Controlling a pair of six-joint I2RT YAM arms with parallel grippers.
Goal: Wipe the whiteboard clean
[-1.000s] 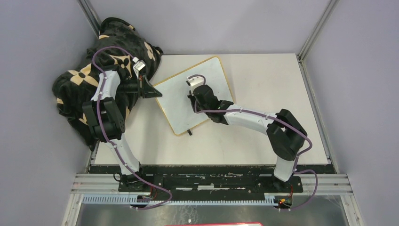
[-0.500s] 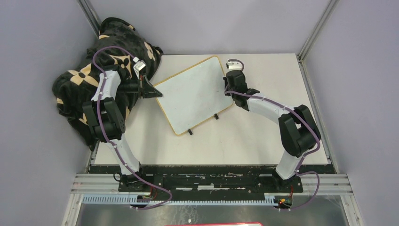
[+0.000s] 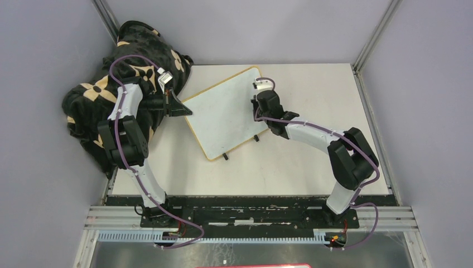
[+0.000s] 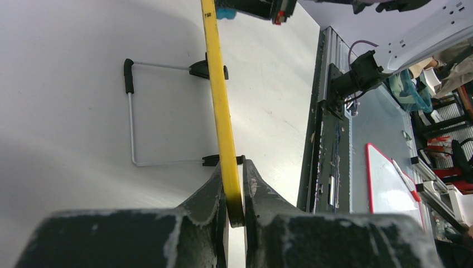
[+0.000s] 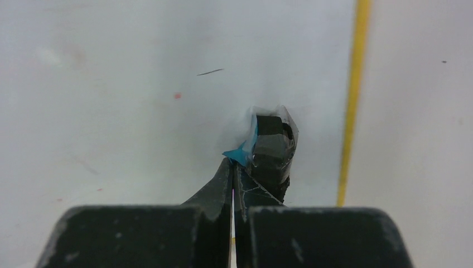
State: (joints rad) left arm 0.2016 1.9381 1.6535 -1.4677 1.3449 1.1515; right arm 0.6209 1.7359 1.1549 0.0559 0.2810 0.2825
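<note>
The whiteboard (image 3: 223, 114) lies tilted on the table (image 3: 312, 89), its face nearly bare. In the right wrist view only a short dark line, a small red speck (image 5: 177, 95) and faint marks show on it. My left gripper (image 3: 177, 106) is shut on the board's left corner, the yellow frame (image 4: 217, 95) pinched between its fingers (image 4: 234, 190). My right gripper (image 3: 258, 105) stands over the board's right part, shut (image 5: 233, 163). A dark pad wrapped in clear tape (image 5: 271, 148), with a blue tab, sticks out at its tip and rests on the board beside the frame (image 5: 351, 111).
A black-and-tan flowered blanket (image 3: 95, 95) is bunched at the back left, under the left arm. The board's wire stand (image 4: 131, 123) and two black feet (image 3: 226, 157) show at its near edge. Cage posts and grey walls close in both sides. A black rail (image 3: 251, 215) runs along the front.
My right gripper swept from the board's middle out past its right edge, then came back onto the right part. The left gripper and the board have stayed put.
</note>
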